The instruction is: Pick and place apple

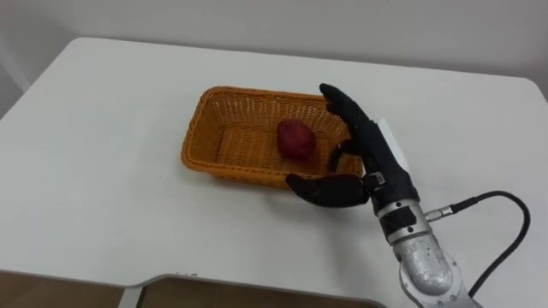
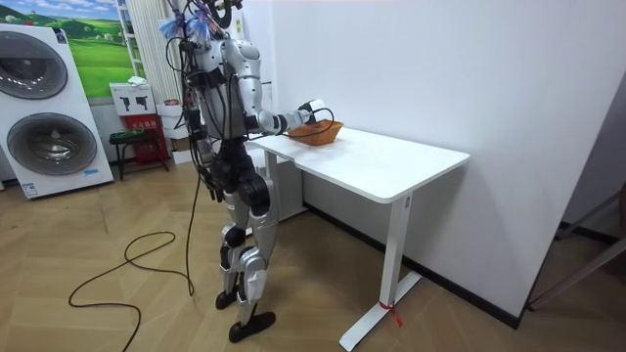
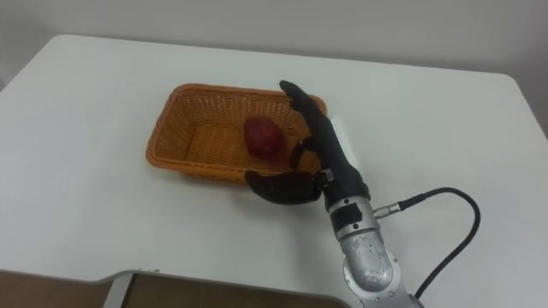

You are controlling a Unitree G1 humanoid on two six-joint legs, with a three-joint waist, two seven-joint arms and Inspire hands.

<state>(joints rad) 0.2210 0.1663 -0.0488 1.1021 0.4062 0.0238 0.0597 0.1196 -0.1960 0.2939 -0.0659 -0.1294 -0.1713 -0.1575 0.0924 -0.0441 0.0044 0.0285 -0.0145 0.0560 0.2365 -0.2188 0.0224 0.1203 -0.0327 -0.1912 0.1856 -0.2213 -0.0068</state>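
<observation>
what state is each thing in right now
white table: standing level
orange woven wicker basket: upright on the table
red apple: lying loose in the basket, not held
black right hand: open, at the basket's right rim, holding nothing

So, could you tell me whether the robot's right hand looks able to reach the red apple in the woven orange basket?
Probably yes. The right hand hovers open at the woven orange basket's right end, fingers partly curled, beside the red apple, which lies uncovered with nothing between them.
</observation>
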